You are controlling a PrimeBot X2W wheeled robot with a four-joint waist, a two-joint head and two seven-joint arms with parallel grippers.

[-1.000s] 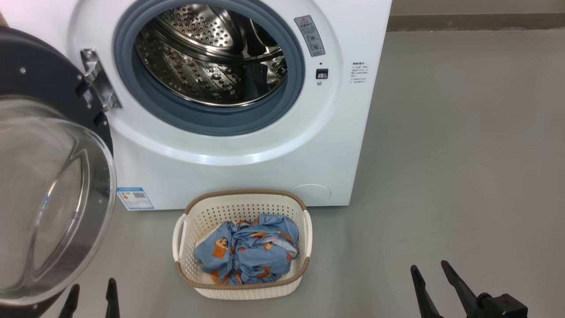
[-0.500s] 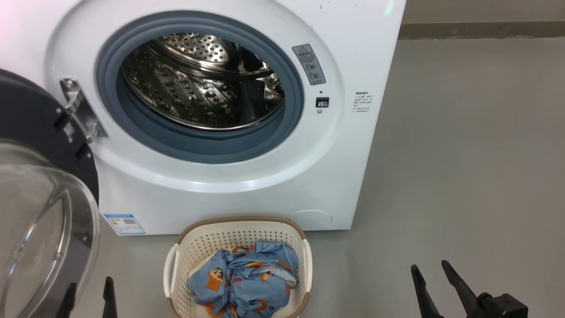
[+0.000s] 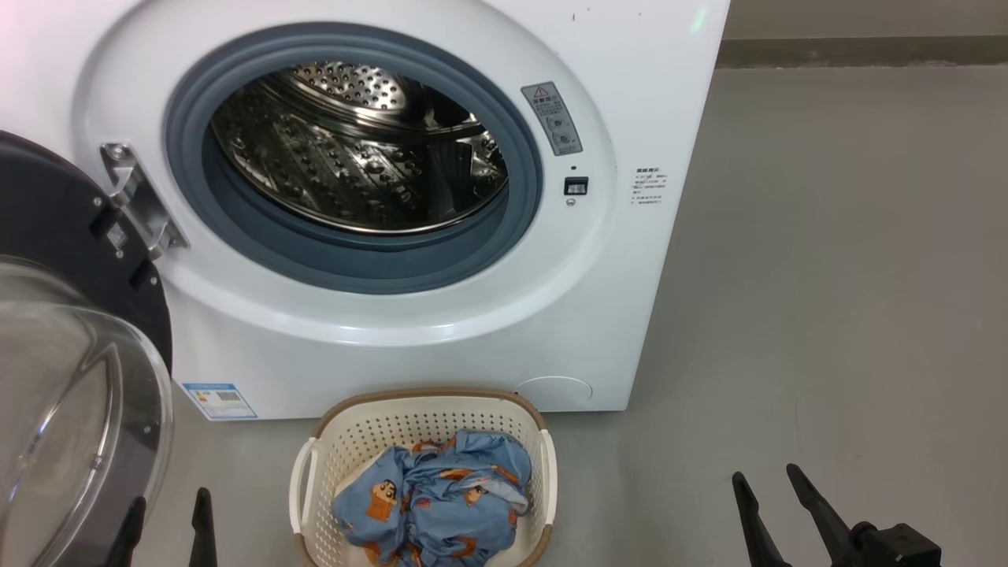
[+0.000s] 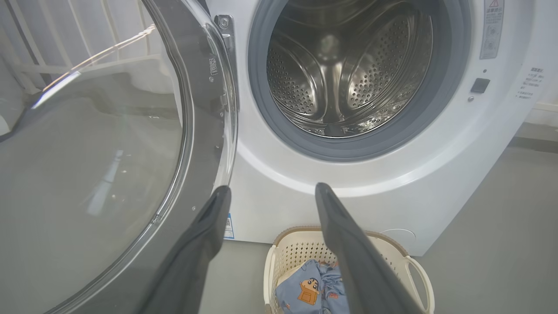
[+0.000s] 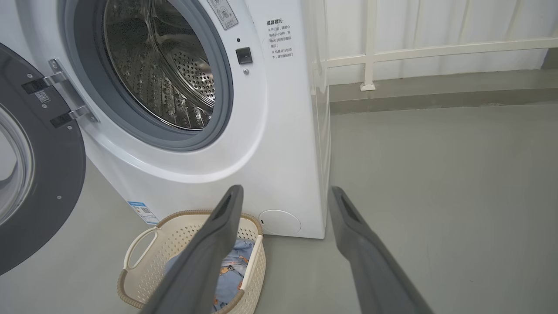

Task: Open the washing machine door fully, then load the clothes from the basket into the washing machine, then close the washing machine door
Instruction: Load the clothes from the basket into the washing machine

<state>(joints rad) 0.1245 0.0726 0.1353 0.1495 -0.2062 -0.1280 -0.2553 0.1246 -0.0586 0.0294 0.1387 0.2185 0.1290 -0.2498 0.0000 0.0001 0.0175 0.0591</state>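
Blue clothes (image 3: 433,504) (orange-brown cartoon print), cream perforated basket (image 3: 370,437)

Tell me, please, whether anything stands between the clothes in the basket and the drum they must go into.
Nothing visible does. The washing machine door is swung aside to the left, the mouth of the drum is unobstructed, and the clothes lie uncovered in the basket on the floor below it.

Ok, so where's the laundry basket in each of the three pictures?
Head view: the basket sits bottom centre, on the floor before the washer.
Left wrist view: the basket is at the bottom, right of centre, partly hidden by the left gripper.
Right wrist view: bottom left, partly hidden by the right gripper.
Shared landmark: the round white cap low on the washer's front, just beyond the basket.
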